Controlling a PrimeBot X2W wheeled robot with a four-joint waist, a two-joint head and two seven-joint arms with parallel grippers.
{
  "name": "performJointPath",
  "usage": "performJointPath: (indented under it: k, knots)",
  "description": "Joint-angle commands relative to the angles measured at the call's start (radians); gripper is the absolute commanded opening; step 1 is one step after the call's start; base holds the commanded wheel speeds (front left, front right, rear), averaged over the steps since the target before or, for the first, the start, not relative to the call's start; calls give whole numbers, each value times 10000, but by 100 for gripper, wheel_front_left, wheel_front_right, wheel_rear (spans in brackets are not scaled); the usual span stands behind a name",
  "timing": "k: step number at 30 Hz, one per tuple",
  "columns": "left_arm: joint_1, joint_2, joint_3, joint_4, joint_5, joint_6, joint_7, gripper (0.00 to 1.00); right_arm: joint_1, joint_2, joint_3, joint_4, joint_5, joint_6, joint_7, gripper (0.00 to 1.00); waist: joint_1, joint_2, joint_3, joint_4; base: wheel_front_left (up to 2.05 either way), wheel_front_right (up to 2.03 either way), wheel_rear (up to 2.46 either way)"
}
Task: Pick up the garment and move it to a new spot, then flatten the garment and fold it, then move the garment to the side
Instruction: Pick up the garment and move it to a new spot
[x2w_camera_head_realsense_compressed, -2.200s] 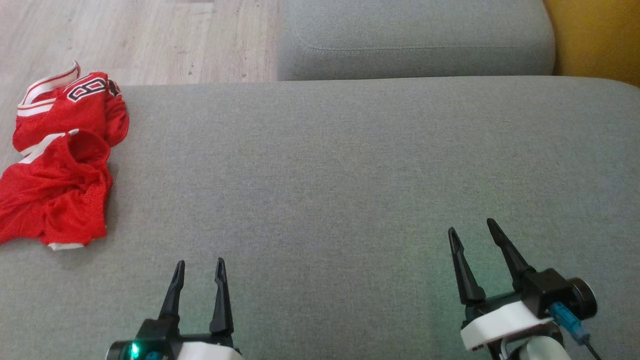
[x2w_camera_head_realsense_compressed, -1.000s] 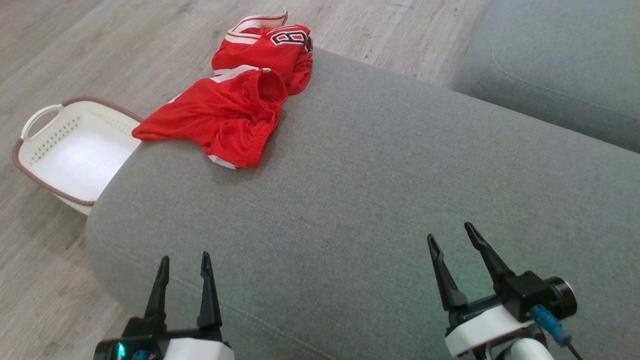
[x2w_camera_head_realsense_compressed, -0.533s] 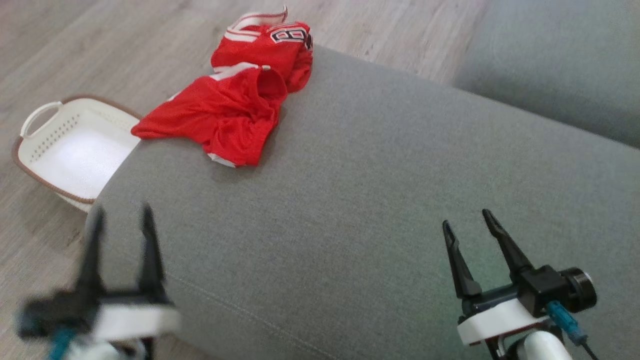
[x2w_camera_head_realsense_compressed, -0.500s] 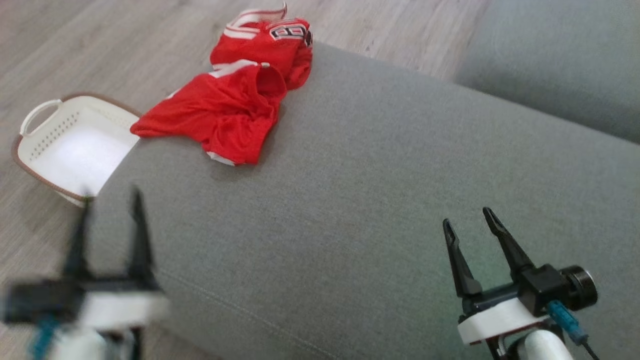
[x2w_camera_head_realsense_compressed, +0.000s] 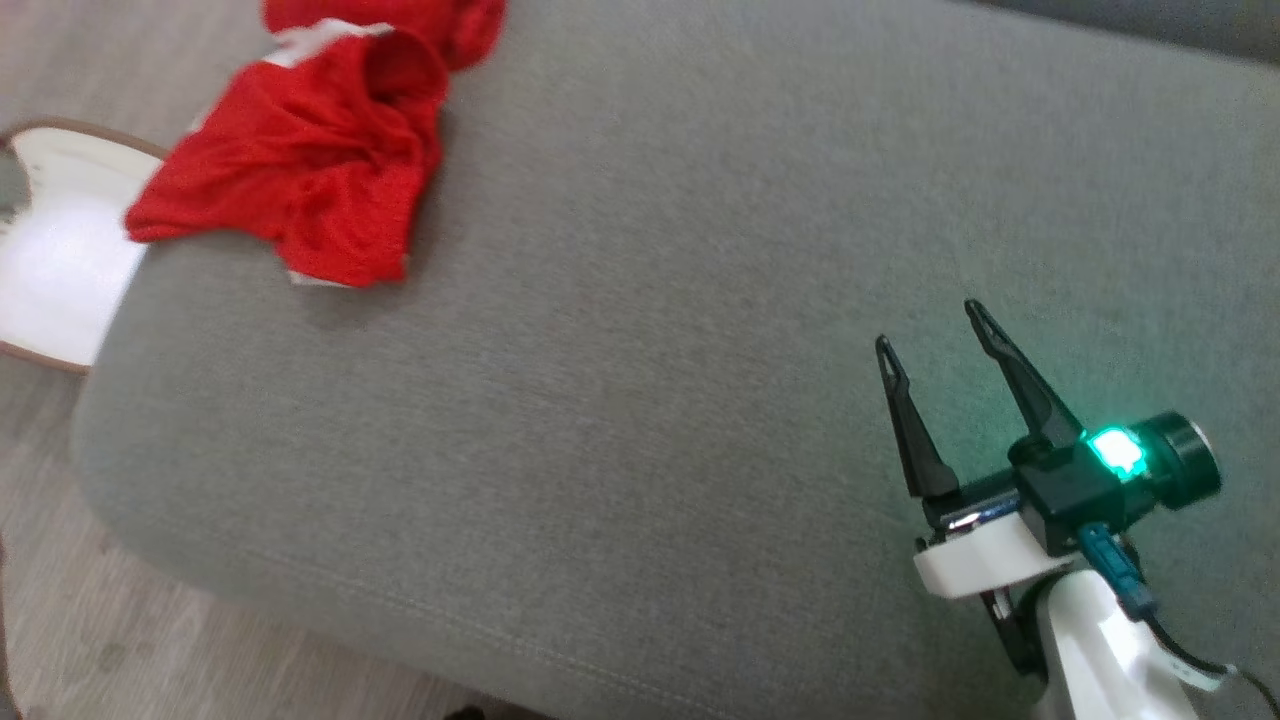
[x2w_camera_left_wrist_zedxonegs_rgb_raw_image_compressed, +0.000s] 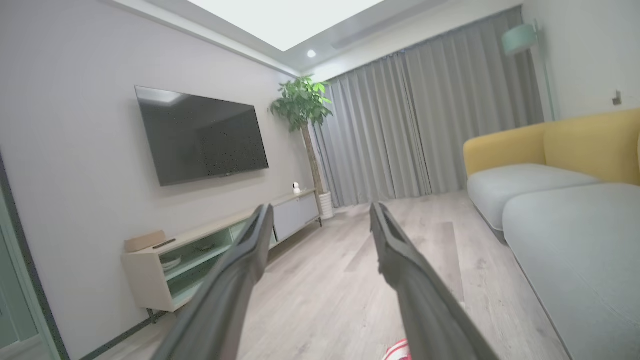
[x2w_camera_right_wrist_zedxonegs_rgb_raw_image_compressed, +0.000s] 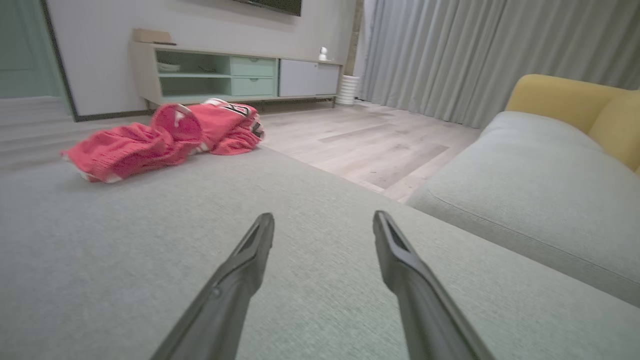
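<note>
Garment (x2w_camera_head_realsense_compressed: 300, 170) bunched — right gripper (x2w_camera_head_realsense_compressed: 927, 323) splayed, well apart.

Grey sofa cushion (x2w_camera_head_realsense_compressed: 640, 300): red garment (x2w_camera_head_realsense_compressed: 300, 180) bunched at far left corner, partly overhanging left edge. White basket (x2w_camera_head_realsense_compressed: 50, 270) on floor (x2w_camera_head_realsense_compressed: 60, 620) beside that edge.

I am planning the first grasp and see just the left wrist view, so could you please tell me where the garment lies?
Observer: The red garment lies crumpled at the far left corner of the grey cushion.
Operator: Thank you. Is the right gripper close to it?
Observer: No, the right gripper is open over the cushion's near right part, well apart from it.
Operator: Is anything beside that corner?
Observer: A white basket stands on the floor just left of it.
</note>
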Motion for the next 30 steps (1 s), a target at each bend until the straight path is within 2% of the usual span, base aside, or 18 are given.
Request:
performJointPath:
  k: [1, 7, 13, 20, 21, 22, 23, 24, 25, 30]
  knots:
    - [-793, 596, 173, 108, 64, -110, 24, 100, -283, -41, 329, -457, -190, -7, 72, 100, -3, 0, 947, -659, 0, 0, 0]
    - [-2203, 304, -521, 2505, -304, -566, 435, 100, -237, -261, 423, -1074, -512, -7, 458, 100, -3, 0, 2079, -1165, 0, 0, 0]
    - [-2624, -14, -877, 4770, -540, -674, 958, 100, -135, -431, 243, -1699, -624, -7, 695, 100, -3, 0, 2868, -1507, 0, 0, 0]
    - [-2985, -56, -1039, 6517, -518, -567, 1086, 100, -103, -446, 62, -2021, -672, -7, 862, 100, -3, 0, 3427, -1645, 0, 0, 0]
    - [-3039, -35, -1056, 6715, -469, -480, 1071, 88, -105, -443, 44, -2035, -672, -7, 862, 100, -3, 0, 3465, -1643, 0, 0, 0]
    - [-3090, 0, -1072, 6892, -423, -414, 1041, 58, -111, -430, 23, -2048, -659, -7, 857, 100, -3, 0, 3503, -1644, 0, 0, 0]
    - [-3152, 13, -1052, 7051, -423, -360, 968, 33, -121, -415, 9, -2046, -652, -7, 841, 100, -3, 0, 3523, -1643, 0, 0, 0]
    - [-3209, 25, -1042, 7186, -426, -341, 872, 20, -133, -397, 14, -2022, -633, -7, 815, 100, -3, 0, 3527, -1639, 0, 0, 0]
    - [-3262, 35, -1053, 7303, -406, -324, 753, 0, -149, -378, 38, -1979, -599, -7, 786, 100, -3, 0, 3522, -1633, 0, 0, 0]
    - [-3473, 89, -1080, 7624, -331, -257, 22, 0, -307, -278, 168, -1613, -461, -7, 583, 100, -3, 0, 3223, -1609, 0, 0, 0]
